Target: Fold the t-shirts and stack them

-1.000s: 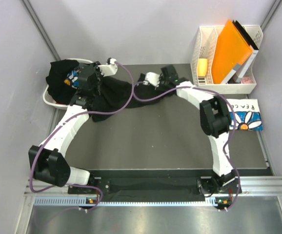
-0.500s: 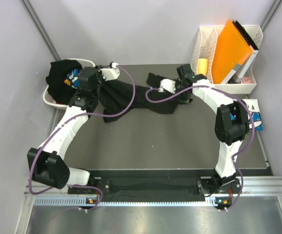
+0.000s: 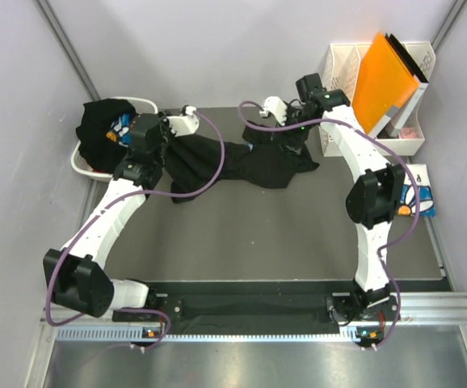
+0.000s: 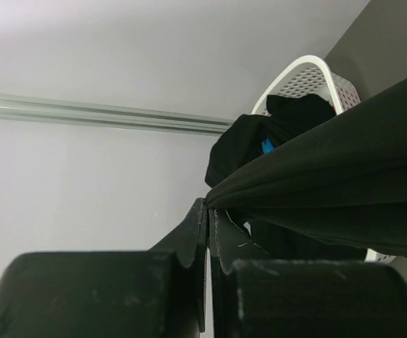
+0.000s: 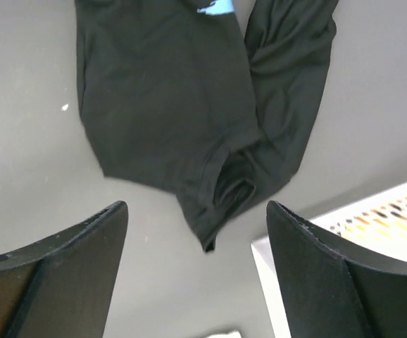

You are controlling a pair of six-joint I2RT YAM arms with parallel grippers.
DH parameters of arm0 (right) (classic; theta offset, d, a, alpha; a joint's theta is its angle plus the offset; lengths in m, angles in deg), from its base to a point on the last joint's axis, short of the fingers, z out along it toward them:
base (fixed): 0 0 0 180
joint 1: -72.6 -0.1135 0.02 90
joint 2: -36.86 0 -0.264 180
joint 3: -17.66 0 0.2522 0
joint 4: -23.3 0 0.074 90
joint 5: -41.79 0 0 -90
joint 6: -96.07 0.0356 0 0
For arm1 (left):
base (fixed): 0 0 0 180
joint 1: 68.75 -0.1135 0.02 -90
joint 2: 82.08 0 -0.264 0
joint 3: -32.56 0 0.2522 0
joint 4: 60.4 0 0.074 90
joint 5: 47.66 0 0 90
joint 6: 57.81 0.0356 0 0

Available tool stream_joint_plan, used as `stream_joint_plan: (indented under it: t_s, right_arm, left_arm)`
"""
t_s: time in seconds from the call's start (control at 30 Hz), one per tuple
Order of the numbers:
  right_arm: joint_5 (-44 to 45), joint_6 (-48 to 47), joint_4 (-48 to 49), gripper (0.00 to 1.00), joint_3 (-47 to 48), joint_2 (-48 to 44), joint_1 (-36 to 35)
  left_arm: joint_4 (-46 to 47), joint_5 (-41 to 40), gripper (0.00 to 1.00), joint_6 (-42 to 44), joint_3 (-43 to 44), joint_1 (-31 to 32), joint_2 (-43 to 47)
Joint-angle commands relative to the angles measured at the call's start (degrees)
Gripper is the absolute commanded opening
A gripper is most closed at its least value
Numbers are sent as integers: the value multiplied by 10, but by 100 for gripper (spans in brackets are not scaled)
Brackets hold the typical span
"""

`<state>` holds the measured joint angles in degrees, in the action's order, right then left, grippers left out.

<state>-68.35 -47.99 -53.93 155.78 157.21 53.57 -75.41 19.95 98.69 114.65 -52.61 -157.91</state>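
- The left claw point(image 4: 208, 208) is pinched shut on an edge of the black t-shirt point(image 3: 258, 166). From its wrist view the cloth runs taut away from the closed tips.
- The right claw point(image 5: 195, 211) hangs wide open above the shirt's right end with nothing in it. A bunched sleeve lies directly beneath.
- That shirt sprawls across the far part of the counter point(image 3: 258, 234), rumpled rather than flat. It reaches from beside the laundry basket point(image 3: 80, 162) almost to the white file rack point(image 3: 338, 81).
- A second black tee point(image 3: 96, 125) is heaped in the basket. The white daisy-print tee point(image 3: 423, 202) lies folded at the counter's right edge, partly hidden behind the right arm.
- With only one pinch on the cloth, I'd expect a pull from the left to drag the whole shirt into a rope instead of spreading it.
- The held edge sits very near the basket, so it could catch on the rim or tangle with the tee heaped inside.
- The sleeve under the open claw is doubled over. A grab there may take two layers and lock in a crease.
- The right claw is close to the file rack, and a wide swing could knock it.
- The left arm's purple cable point(image 3: 205, 174) drapes over the fabric and might snag it.
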Motion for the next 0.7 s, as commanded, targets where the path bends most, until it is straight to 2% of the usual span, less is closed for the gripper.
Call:
stream_joint_plan:
  t_s: [0.0,0.13,0.2,0.37,0.67]
  right_arm:
    - [-4,35,23,78,-15,10,-37]
    - [58,4,141,77,-229,-60,-82]
    - [74,3,184,77,-272,-74,-96]
    - [80,14,190,75,-300,-72,-102]
    - [142,13,285,74,-334,-51,-114]
  left_arm:
    - [15,-10,0,-15,-5,9,20]
    - [15,-15,0,-14,0,14,17]
    - [15,-19,0,-14,3,14,17]
    - [15,-21,0,-13,5,16,17]
    - [14,-20,0,-13,7,19,20]
